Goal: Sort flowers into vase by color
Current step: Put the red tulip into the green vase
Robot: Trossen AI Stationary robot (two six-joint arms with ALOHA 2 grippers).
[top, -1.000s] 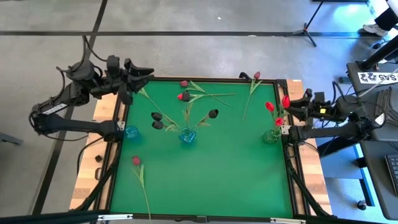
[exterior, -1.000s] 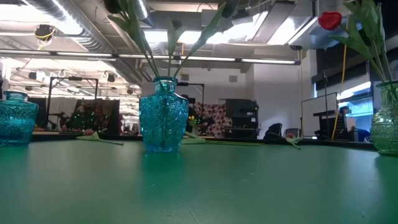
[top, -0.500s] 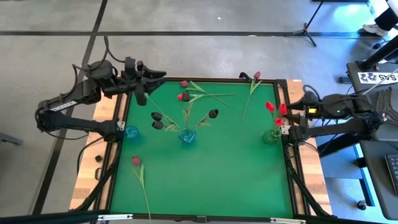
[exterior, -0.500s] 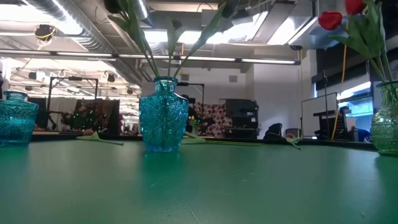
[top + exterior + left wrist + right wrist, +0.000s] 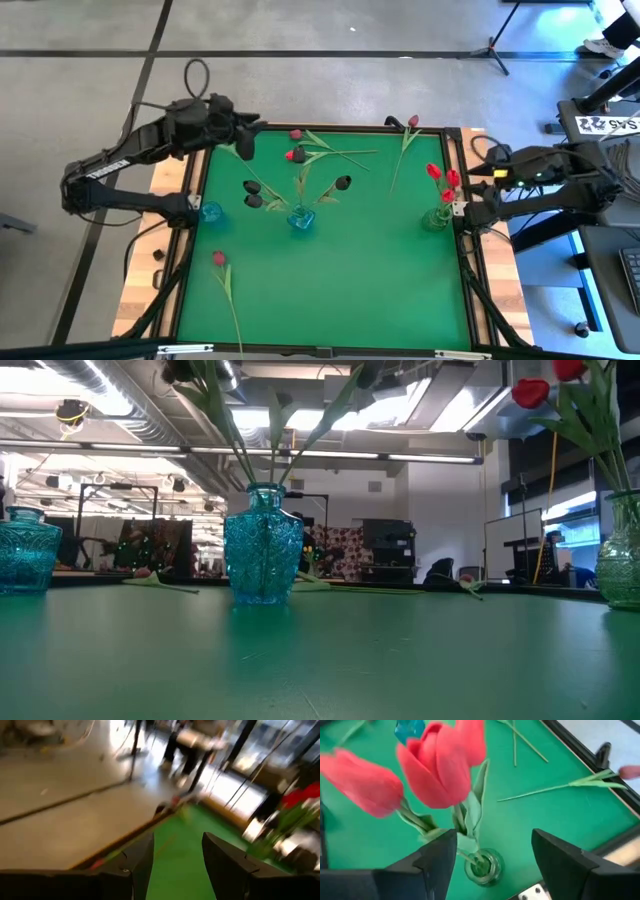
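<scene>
table [image 5: 340, 270]: matt green felt | vase [image 5: 262, 545]: glossy cut teal glass | frame [image 5: 468, 270]: black metal

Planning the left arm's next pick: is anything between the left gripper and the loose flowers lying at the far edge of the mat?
Nothing visible blocks it. The left gripper hangs open over the mat's far-left corner, and the loose flowers lie on bare green mat just beside it. The blue vase stands nearer the middle, off that line.

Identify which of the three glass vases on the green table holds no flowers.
The small blue vase at the table's left edge: it stands empty, while the centre blue vase holds dark tulips and the green vase holds red ones.
</scene>
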